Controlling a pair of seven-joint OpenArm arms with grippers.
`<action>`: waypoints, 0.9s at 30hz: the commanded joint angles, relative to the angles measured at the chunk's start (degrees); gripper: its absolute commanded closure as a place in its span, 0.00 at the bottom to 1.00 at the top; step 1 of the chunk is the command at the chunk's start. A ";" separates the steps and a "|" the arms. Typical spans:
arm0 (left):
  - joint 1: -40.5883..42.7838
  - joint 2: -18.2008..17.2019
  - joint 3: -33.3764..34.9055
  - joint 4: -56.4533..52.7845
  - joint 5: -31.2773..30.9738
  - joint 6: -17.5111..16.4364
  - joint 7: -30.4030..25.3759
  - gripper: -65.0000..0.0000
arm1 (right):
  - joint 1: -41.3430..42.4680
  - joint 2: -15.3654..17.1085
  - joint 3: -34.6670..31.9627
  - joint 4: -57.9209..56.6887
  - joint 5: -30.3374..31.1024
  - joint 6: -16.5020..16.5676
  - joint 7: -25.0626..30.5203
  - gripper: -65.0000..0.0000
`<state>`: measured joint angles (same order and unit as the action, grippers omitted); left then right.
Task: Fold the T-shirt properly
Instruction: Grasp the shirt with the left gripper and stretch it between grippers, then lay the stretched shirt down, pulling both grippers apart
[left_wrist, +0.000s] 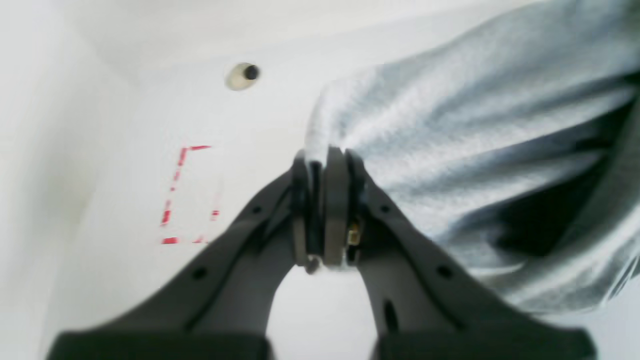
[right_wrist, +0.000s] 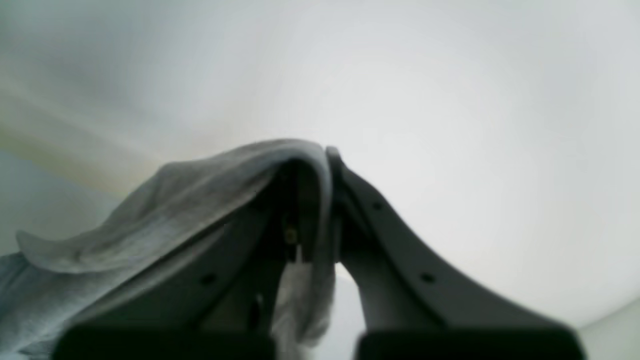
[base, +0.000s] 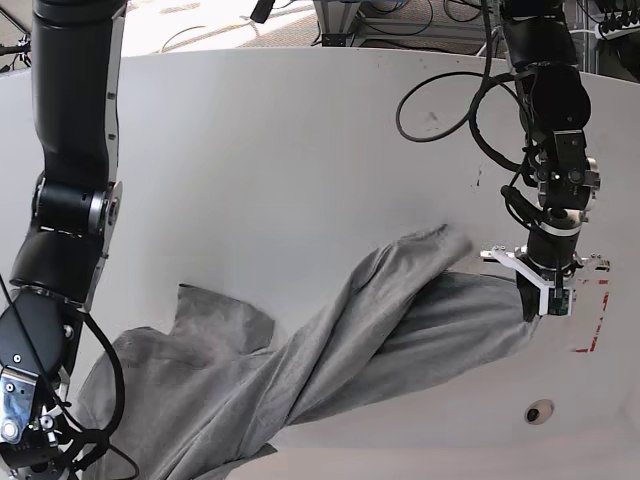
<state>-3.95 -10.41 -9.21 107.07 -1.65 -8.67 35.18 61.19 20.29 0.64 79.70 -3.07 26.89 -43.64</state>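
While both sets of fingers are clamped on cloth, the spreading step is judged to be in hand. The left fingers (left_wrist: 327, 165) are closed on an edge of the T-shirt (base: 330, 350); the right fingers (right_wrist: 320, 165) are closed over another fold of it. One T-shirt is counted, stretched twisted and rope-like across the counter (base: 280, 160) between two arms. Next, the twist would need to be shaken out and the cloth laid flat. One red marked corner (left_wrist: 187, 195) and one round hole (left_wrist: 242, 76) are seen.
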 joint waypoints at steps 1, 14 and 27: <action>-2.16 -1.67 -2.17 1.11 -0.50 -0.08 -1.55 1.00 | 3.38 1.82 0.37 -0.18 -0.40 -0.74 1.48 1.00; -8.05 -5.89 -9.64 4.01 -0.42 -6.85 4.78 1.00 | -7.69 4.72 4.59 4.91 -0.05 -0.39 1.48 1.00; -0.93 -6.16 -18.61 6.74 -0.42 -12.74 13.83 1.00 | -33.72 0.94 15.75 18.80 0.30 -0.30 1.48 1.00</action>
<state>-4.45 -15.70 -26.06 112.64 -2.26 -20.45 49.04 28.47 20.71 14.35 95.00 -2.57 27.27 -43.92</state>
